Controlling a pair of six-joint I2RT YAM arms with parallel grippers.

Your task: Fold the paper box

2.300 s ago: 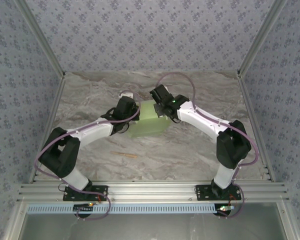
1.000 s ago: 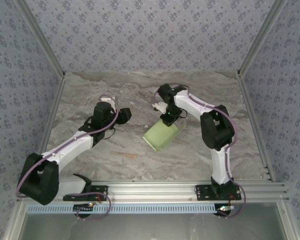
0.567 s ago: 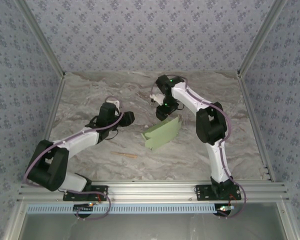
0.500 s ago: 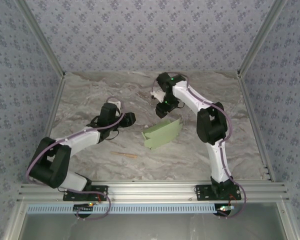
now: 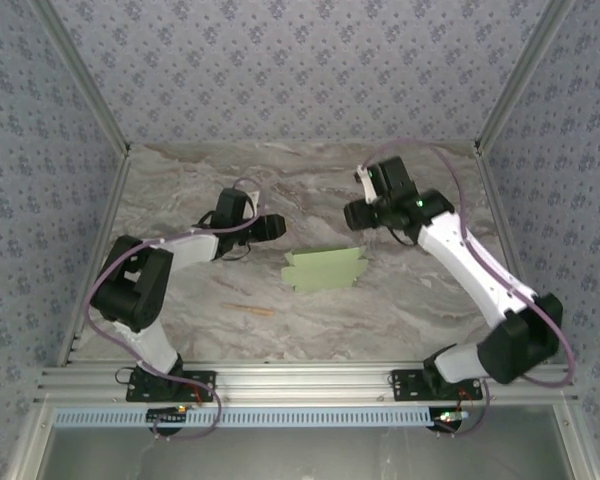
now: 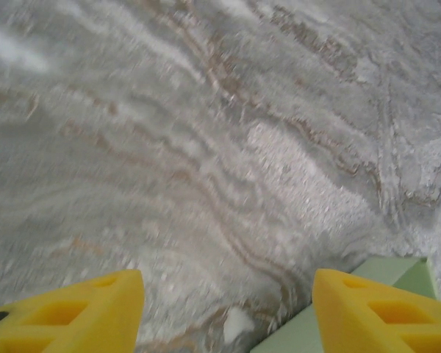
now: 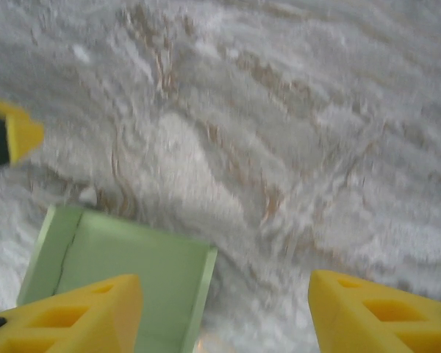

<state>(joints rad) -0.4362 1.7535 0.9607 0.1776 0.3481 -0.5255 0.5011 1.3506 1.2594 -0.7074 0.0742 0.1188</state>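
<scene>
The paper box (image 5: 325, 269) stands open on the marble table, a pale green tray with raised walls, and neither gripper holds it. My left gripper (image 5: 277, 226) hovers just beyond its far left corner, jaws open and empty. My right gripper (image 5: 350, 213) hovers beyond its far right corner, also open and empty. In the left wrist view the open gripper (image 6: 226, 279) has bare marble between its fingers, with a corner of the box (image 6: 397, 269) at the lower right. The right wrist view shows that open gripper (image 7: 224, 279) above the box's raised edge (image 7: 125, 257).
A thin tan stick (image 5: 252, 309) lies on the table near the left front. A yellow fingertip of the left gripper (image 7: 18, 132) shows at the left edge of the right wrist view. Patterned walls close in the table on three sides.
My right gripper has opened and risen away from the paper box, which turned from slanted to straight on the table. The right arm swung back right. The left gripper moved toward the box.
</scene>
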